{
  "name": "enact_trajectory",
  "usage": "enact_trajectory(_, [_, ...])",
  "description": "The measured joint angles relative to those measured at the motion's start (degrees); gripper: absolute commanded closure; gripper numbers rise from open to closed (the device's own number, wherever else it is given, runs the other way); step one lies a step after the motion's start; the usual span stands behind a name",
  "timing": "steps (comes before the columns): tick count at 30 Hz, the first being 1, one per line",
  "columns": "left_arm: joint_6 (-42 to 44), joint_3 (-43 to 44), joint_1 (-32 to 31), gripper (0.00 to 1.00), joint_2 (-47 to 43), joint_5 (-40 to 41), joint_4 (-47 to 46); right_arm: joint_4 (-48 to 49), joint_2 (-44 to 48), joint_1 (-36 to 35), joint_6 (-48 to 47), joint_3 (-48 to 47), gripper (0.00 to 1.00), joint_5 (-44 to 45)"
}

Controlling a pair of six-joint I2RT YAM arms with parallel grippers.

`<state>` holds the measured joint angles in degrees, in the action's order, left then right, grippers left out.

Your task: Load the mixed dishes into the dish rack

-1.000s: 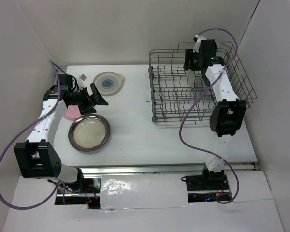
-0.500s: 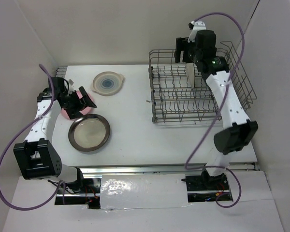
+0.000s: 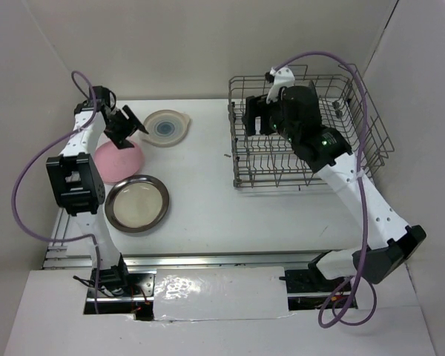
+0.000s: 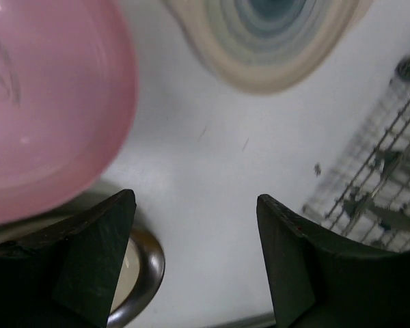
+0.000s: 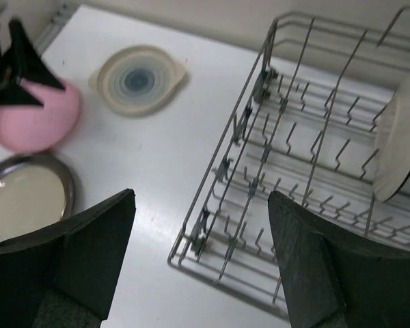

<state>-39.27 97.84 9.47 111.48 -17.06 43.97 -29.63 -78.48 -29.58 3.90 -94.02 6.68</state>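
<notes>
A white table (image 3: 200,185) is enclosed by pale walls. The dish rack (image 3: 274,159) is set at 2 o'clock, with one pale plate (image 5: 400,147) stood on edge inside. The pink plate (image 3: 117,161), blue-centred cream plate (image 3: 165,127) and brown-rimmed plate (image 3: 137,202) are laid flat around 9 to 10 o'clock. The left gripper (image 4: 195,198) is held spread and empty above them. The right gripper (image 5: 199,197), likewise released, is held above the rack's 9 o'clock edge.
</notes>
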Motion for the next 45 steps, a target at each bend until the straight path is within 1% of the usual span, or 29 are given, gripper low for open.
enact_trajectory(1, [-0.2, 4.0, -0.4, 0.18, 2.9, 1.2, 0.2, -0.4, 0.3, -0.3, 0.3, 0.8, 0.15, 0.2])
enact_trajectory(4, [-0.2, 15.6, -1.6, 0.18, 10.5, 4.4, 0.5, -0.1, 4.1, -2.2, 1.5, 7.5, 0.15, 0.2])
enact_trajectory(7, [0.2, 24.0, -2.4, 0.17, 16.3, 5.7, 0.3, -0.5, 9.0, -3.0, 2.7, 11.8, 0.15, 0.3])
enact_trajectory(9, [0.5, 27.6, -2.6, 0.15, 19.6, 5.9, -0.7, -0.6, 11.7, -3.7, 3.2, 13.2, 0.15, 0.5])
enact_trajectory(14, [3.5, 31.7, -2.6, 0.12, 24.7, 6.5, -4.8, -0.5, 15.3, -4.8, 4.6, 15.7, 0.15, 0.7])
enact_trajectory(21, [6.6, 38.1, -2.4, 0.11, 30.5, 6.9, -9.4, -1.6, 15.1, -5.7, 5.5, 19.4, 0.15, 0.7])
enact_trajectory(24, [6.7, 41.4, -2.3, 0.13, 33.0, 6.9, -9.6, -2.2, 14.2, -6.4, 5.5, 19.5, 0.15, 2.2])
enact_trajectory(28, [6.3, 42.1, -1.4, 0.18, 34.7, 6.1, -8.8, -2.6, 12.9, -7.4, 5.4, 19.5, 0.15, 3.8])
enact_trajectory(33, [6.3, 42.0, -0.3, 0.22, 36.0, 4.5, -7.0, -2.6, 12.1, -7.6, 5.4, 19.3, 0.15, 4.3])
enact_trajectory(34, [6.3, 42.0, -0.2, 0.26, 36.2, 4.2, -6.6, -2.6, 12.1, -7.7, 5.4, 19.2, 0.15, 4.4])
enact_trajectory(36, [6.3, 41.6, -0.1, 0.28, 36.4, 3.7, -6.4, -2.6, 11.7, -7.7, 5.5, 18.8, 0.15, 4.4])
enact_trajectory(43, [6.3, 40.0, -0.7, 0.29, 36.6, 1.8, -5.4, -2.6, 10.7, -8.3, 5.5, 17.4, 0.15, 4.5])
enact_trajectory(45, [6.2, 39.4, -0.9, 0.35, 36.6, 1.7, -5.4, -2.6, 10.7, -8.4, 5.5, 17.4, 0.15, 4.5])
